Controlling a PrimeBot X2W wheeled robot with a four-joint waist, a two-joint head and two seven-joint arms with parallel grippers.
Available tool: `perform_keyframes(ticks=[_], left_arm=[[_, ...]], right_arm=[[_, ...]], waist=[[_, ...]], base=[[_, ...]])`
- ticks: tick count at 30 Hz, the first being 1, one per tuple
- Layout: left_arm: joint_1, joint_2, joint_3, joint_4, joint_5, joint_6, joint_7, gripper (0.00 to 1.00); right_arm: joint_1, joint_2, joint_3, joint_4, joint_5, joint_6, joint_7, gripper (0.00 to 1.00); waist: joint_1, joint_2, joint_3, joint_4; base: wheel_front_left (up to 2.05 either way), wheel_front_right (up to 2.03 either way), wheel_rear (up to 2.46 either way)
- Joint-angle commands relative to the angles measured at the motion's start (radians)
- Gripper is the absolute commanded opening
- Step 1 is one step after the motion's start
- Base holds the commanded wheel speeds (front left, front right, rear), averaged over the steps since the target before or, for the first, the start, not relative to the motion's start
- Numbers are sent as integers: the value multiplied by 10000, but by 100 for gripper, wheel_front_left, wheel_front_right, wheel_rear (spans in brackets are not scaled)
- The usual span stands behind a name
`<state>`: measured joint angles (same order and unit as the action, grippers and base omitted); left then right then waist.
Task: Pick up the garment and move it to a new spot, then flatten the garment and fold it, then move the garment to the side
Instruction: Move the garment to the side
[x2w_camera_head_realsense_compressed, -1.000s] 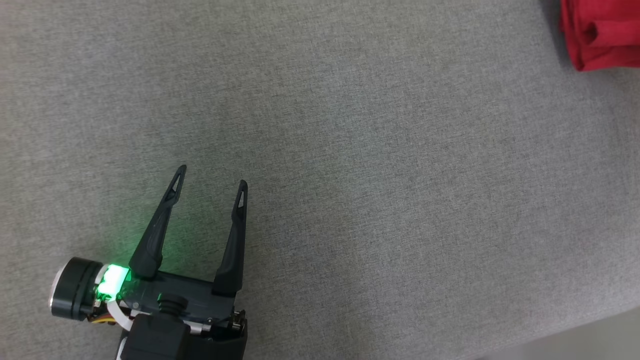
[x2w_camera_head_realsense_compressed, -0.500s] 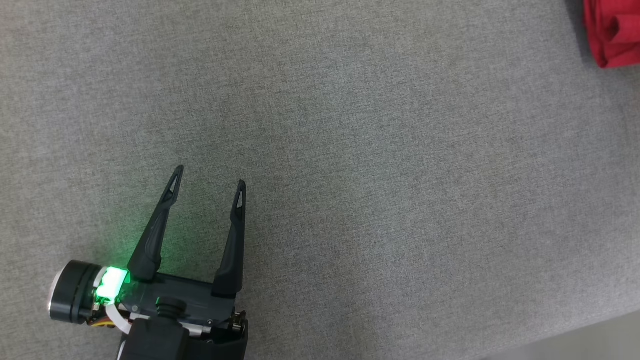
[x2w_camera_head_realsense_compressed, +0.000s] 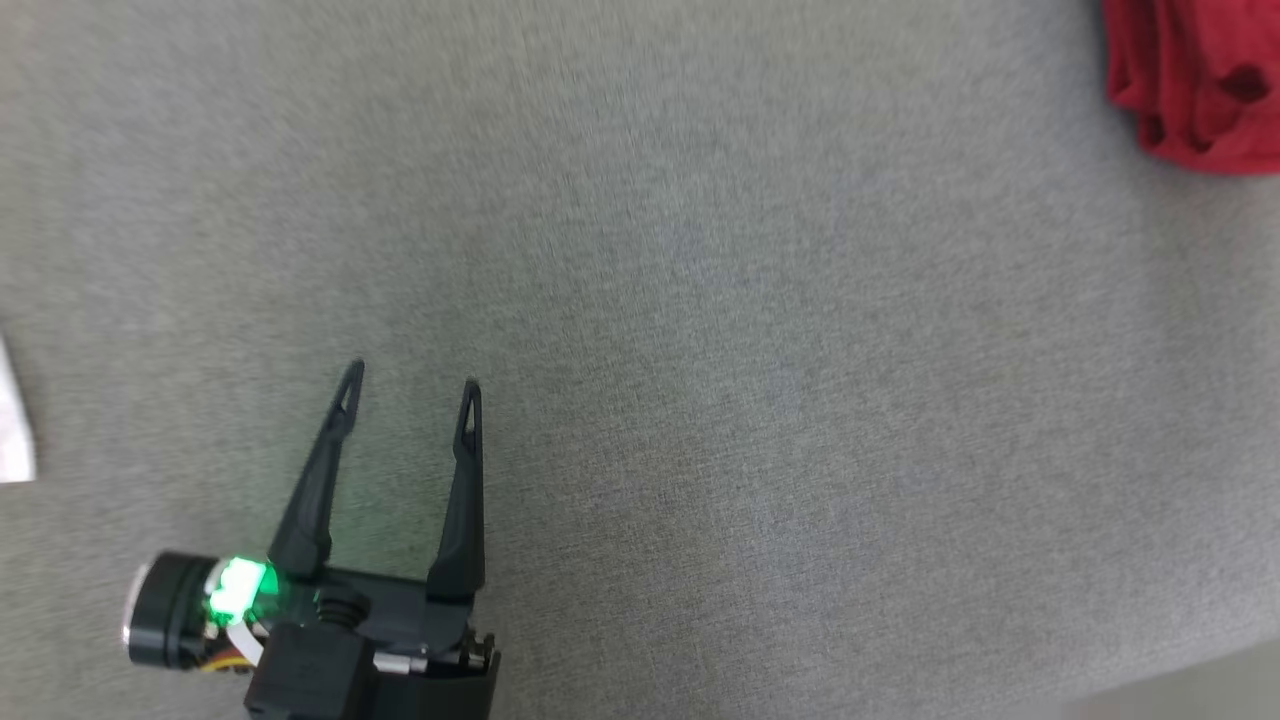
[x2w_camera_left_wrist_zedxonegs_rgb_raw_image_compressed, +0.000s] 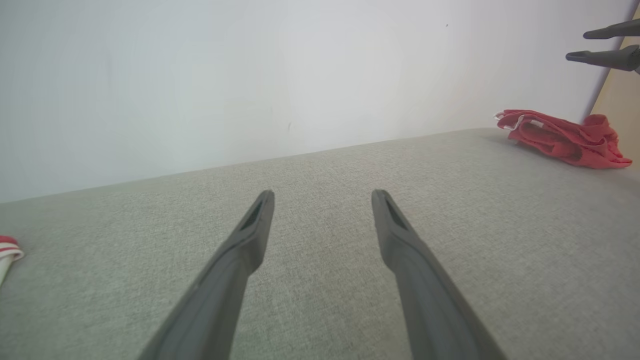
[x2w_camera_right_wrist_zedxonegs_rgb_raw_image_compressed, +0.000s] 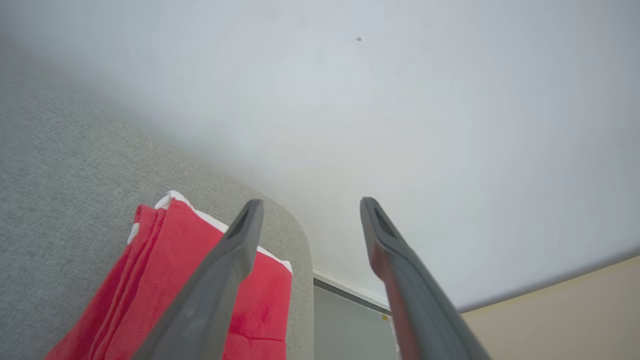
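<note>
The red garment (x2w_camera_head_realsense_compressed: 1195, 85) lies bunched at the far right corner of the grey cushion (x2w_camera_head_realsense_compressed: 700, 300), cut off by the head view's edge. It rests free on the fabric in the left wrist view (x2w_camera_left_wrist_zedxonegs_rgb_raw_image_compressed: 562, 137). In the right wrist view the garment (x2w_camera_right_wrist_zedxonegs_rgb_raw_image_compressed: 175, 280) is folded, with a white edge, below the open right gripper (x2w_camera_right_wrist_zedxonegs_rgb_raw_image_compressed: 309, 207), whose fingers hold nothing. The right gripper's fingers (x2w_camera_left_wrist_zedxonegs_rgb_raw_image_compressed: 607, 42) hang above the garment in the left wrist view. My left gripper (x2w_camera_head_realsense_compressed: 410, 385) is open and empty over bare cushion at the lower left.
A white cloth edge (x2w_camera_head_realsense_compressed: 15, 430) shows at the head view's left border, and a red-striped white piece (x2w_camera_left_wrist_zedxonegs_rgb_raw_image_compressed: 7, 252) sits at the left in the left wrist view. A pale wall (x2w_camera_left_wrist_zedxonegs_rgb_raw_image_compressed: 250, 75) runs behind the cushion. The cushion's front edge (x2w_camera_head_realsense_compressed: 1180, 680) crosses the lower right.
The head view has shifted, so the garment sits a little lower and shows more. The left gripper stays open, slightly lower in the picture.
</note>
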<state>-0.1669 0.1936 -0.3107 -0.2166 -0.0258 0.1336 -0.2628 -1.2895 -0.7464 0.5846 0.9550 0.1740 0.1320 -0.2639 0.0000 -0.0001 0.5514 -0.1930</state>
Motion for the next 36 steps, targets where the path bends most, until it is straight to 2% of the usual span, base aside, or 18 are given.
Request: perform_keyframes(ticks=[1,9,19,28,36], left_arm=[[255,-109,69,95,-81,61,-30,100],[1078,-571,514,915,-415,-273,-30,100],[2063,-1092,1086,1779,-521,-858,-30,100],[2351,-1291,1420,2267,-271,-1187,-28,100],[2317,-1380,1575,2659,-213,-1131,-28,100]], right_arm=[[392,17,-133,-345,-60,-20,-2,100],[2537,535,-1073,-2284,168,-20,-4,100],[5825,2007,-2530,-4015,239,-20,-2,100],[8450,3633,-4614,-5470,-86,-20,-4,100],[10218,4590,-5324,-6470,-341,-20,-4,100]], waist=[[0,1,-1062,399],[0,1,-2774,1038],[0,1,-4425,1697],[0,1,-4904,1932],[0,1,-5161,1976]], base=[[0,0,0],[0,0,0],[0,0,0],[0,0,0],[0,0,0]])
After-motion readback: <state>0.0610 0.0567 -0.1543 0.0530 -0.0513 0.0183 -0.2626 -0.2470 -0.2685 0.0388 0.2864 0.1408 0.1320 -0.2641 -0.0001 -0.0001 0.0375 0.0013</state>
